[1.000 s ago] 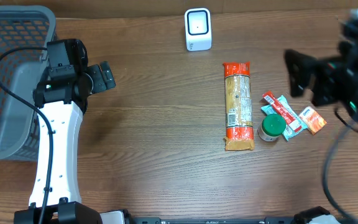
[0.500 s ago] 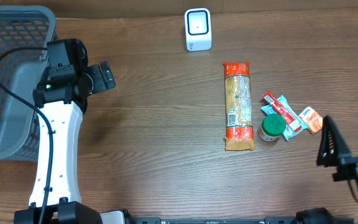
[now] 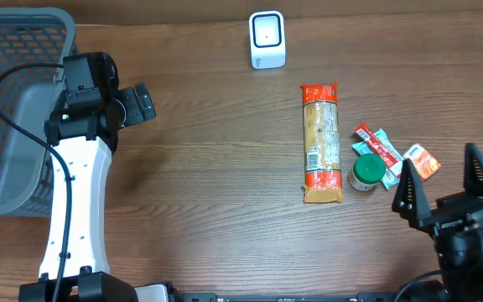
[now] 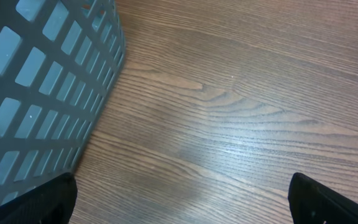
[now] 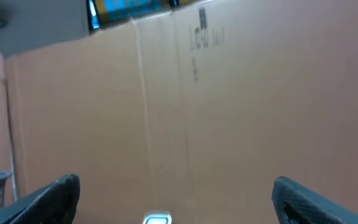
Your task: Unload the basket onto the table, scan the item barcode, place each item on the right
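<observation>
The right gripper (image 3: 439, 180) is held wide apart and empty at the front edge of the table (image 3: 225, 193), mostly a cardboard wall (image 5: 229, 112) being shown by its wrist camera. The pasta packet (image 3: 322, 143) is seen from overhead alone, lying flat farther out to its left, apart; its barcode cannot be read.

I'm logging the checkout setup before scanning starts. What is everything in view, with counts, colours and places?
basket: one, grey, table's left end
scanner: one, white, far edge, middle
pasta pack: one, orange ends, right of centre
jar: one, green lid, beside the pack
sachets: about three, red, teal, orange, right of jar
table: one, brown wood
left gripper: black, open, near basket
right gripper: black, open, near sachets
</observation>
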Tool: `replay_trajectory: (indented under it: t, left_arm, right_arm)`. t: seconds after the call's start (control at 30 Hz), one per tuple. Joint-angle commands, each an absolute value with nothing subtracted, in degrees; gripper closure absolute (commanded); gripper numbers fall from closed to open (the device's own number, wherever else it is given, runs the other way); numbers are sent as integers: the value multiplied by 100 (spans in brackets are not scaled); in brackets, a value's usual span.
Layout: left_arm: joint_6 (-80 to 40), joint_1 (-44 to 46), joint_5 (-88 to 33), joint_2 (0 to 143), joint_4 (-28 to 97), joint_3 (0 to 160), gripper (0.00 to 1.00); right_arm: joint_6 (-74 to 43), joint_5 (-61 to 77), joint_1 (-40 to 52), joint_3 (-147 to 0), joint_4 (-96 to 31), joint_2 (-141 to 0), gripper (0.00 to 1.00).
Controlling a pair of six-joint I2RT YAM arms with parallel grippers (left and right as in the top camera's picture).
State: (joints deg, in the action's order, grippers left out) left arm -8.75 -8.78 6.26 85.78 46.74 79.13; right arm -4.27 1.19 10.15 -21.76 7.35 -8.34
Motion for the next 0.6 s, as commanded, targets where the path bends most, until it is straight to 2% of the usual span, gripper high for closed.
replay_trajectory:
  t: [0.0, 0.57]
  left_arm:
    - [-768, -895, 657, 8619, 4650, 7970, 0]
    - [-768, -895, 657, 8619, 4648, 7970, 0]
  right_arm:
    - [-423, 226, 987, -1538, 1291, -475, 0]
    - [-467, 270, 921, -191, 1568, -16, 0]
